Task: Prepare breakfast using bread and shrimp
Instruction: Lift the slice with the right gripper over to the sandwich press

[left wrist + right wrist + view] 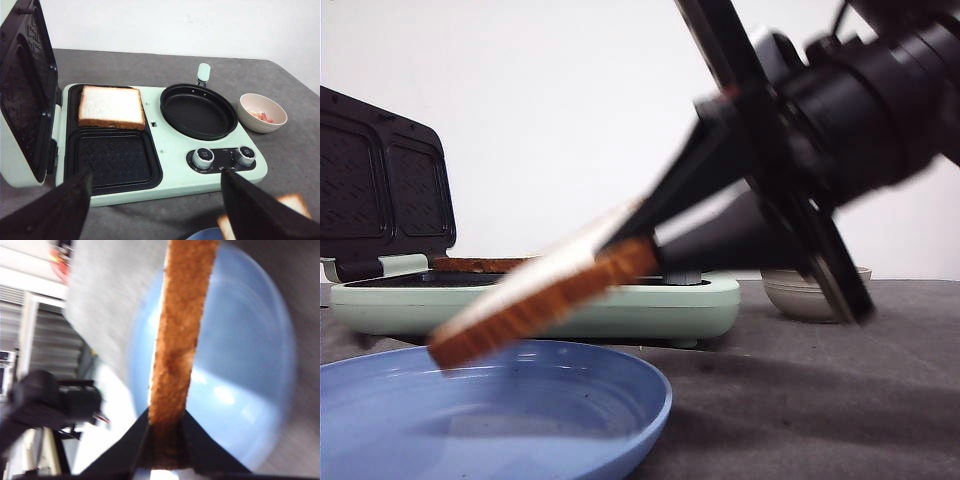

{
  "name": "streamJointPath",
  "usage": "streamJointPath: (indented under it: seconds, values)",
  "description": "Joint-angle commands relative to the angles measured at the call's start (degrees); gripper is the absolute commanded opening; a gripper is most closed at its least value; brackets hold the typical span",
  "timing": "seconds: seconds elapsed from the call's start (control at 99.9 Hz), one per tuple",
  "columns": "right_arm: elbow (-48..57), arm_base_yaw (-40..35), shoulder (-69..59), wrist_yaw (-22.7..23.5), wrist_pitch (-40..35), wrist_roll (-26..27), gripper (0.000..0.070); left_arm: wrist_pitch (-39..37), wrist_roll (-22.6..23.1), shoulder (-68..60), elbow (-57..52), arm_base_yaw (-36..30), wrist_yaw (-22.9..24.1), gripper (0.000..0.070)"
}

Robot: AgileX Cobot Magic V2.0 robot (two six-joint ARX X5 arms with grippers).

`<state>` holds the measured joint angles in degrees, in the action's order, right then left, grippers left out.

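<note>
Two slices in play: one bread slice (111, 106) lies flat in the sandwich maker's (170, 155) rear-left well, lid (382, 190) up. The other slice (540, 295) hangs tilted over the blue plate (550, 420), low end left, long axis running up-right into the right gripper (645, 245), clamped on its crust edge. Left gripper (157, 200) spread wide, empty. Bowl (810, 292) far right.
</note>
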<state>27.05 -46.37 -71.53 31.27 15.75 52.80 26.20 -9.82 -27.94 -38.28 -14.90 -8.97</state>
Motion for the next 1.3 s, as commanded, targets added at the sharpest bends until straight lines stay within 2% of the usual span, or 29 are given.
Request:
streamJointPath:
  seconds: [0.0, 0.16, 0.31, 0.51, 0.74, 1.001, 1.291]
  values:
    - [2.6, -0.2, -0.3, 0.0, 0.7, 0.3, 0.0, -0.5, 0.1, 0.0, -0.1, -0.1, 0.2, 0.0434]
    - [8.6, 1.1, -1.1, 0.2, -0.9, -1.0, 0.0, -0.5, 0.1, 0.0, -0.1, -0.1, 0.2, 0.0434]
    - [17.4, 2.5, -4.4, 0.2, -9.6, -7.1, 0.0, -0.5, 0.1, 0.0, -0.1, -0.1, 0.2, 0.0434]
    - [29.3, 3.3, -12.5, 0.7, -15.0, -11.8, 0.0, -1.7, 0.1, 0.1, -0.1, -0.1, 0.6, 0.0434]
    - [43.2, 3.5, -24.5, 2.4, -18.0, -14.5, 0.0, -2.6, 1.7, 1.1, -0.1, -0.1, 7.3, 0.0434]
    - [55.6, 4.3, -36.4, 2.4, -18.8, -14.7, 0.0, -2.6, 2.1, 1.1, -0.1, -0.1, 8.2, 0.0434]
    - [64.0, 4.9, -46.1, 3.8, -19.2, -14.1, 0.0, -2.4, 2.3, 1.1, -0.1, -0.1, 9.5, 0.0434]
